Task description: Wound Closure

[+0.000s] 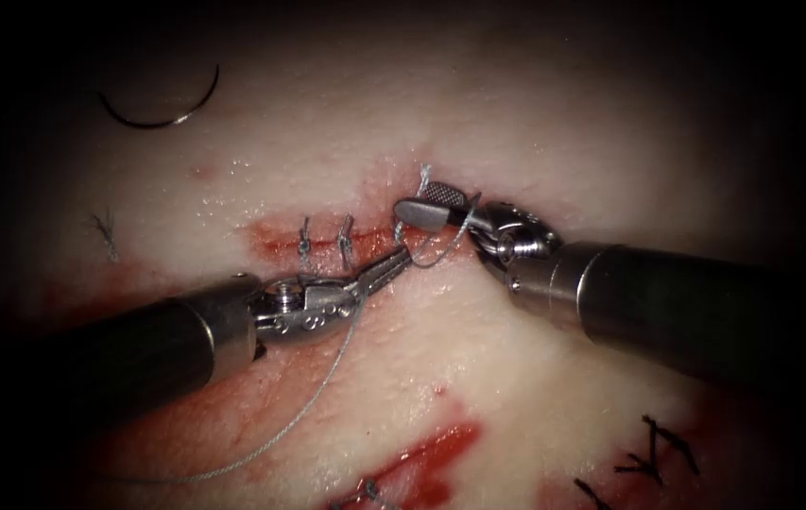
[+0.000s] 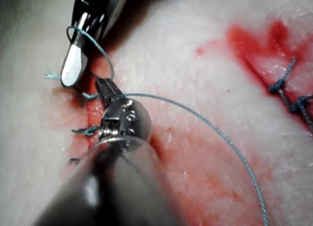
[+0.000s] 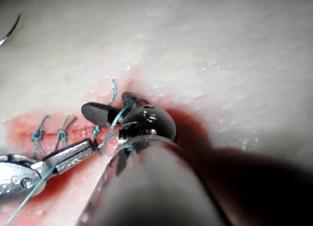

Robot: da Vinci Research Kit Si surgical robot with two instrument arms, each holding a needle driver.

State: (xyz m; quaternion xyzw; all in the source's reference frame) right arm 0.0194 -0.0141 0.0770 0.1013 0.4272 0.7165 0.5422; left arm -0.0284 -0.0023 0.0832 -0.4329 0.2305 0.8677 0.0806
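While left gripper (image 1: 401, 257) clamps thread (image 1: 327, 401), right gripper (image 1: 426, 204) gapes; curved needle (image 1: 159, 111) lies free.

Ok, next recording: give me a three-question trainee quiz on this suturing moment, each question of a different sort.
1. True or false: the needle is driven into the tissue.
2. Multiple choice: the left tool is shut on (a) the needle, (b) the thread, (c) the tissue.
3. Short answer: how do the right tool's jaws stand, and what crosses between them?

Key
1. False: it lies free on the tissue, far up and to the left of the cut, held by neither tool.
2. b
3. Open, with the thread looped across them.
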